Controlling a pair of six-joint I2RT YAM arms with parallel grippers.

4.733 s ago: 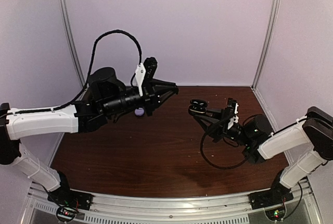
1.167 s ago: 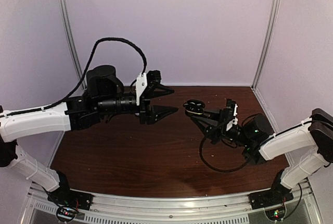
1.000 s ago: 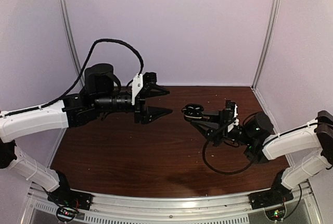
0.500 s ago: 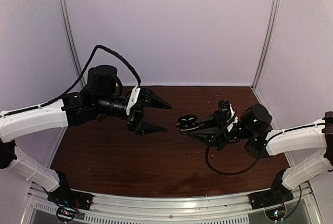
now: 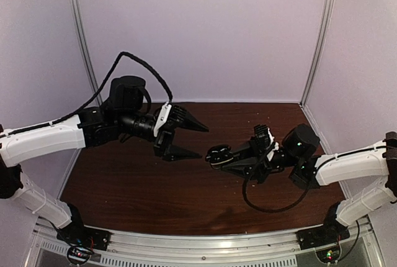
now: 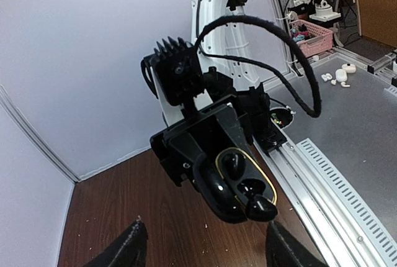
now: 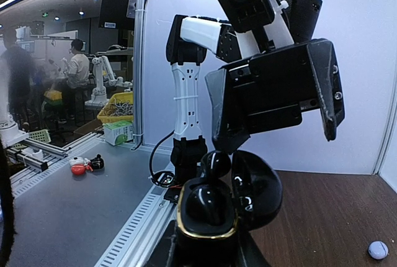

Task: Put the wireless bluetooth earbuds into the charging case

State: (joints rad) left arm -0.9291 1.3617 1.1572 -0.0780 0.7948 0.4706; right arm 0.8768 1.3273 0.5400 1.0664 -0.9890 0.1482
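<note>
Right jaws are clenched on the open case (image 6: 239,186), holding it up off the bench (image 5: 155,186) with its open face turned toward the left arm. Left jaws stand spread and empty, tips level with the case and just short of it, not touching.

In the left wrist view, one black bud (image 6: 231,163) sits inside the gold rim. There's also a rounded dark knob (image 6: 261,208) at the case's lower end, and I can't tell whether that's a second bud standing proud. A lilac bud (image 7: 377,249) lies on the bench, well apart from the case.

This looks like a line-up for seating a bud. To do it well:

- **Right side:** it wants to hold dead steady, with no tilt, or a loose bud could tip out.
- **Left approach:** it should come in square to the open face and narrow the jaws first, so one tip meets the bud alone and not the lid or rim.
- **The push:** gentle and straight down the well. A sideways nudge could twist the case in its grip.
</note>
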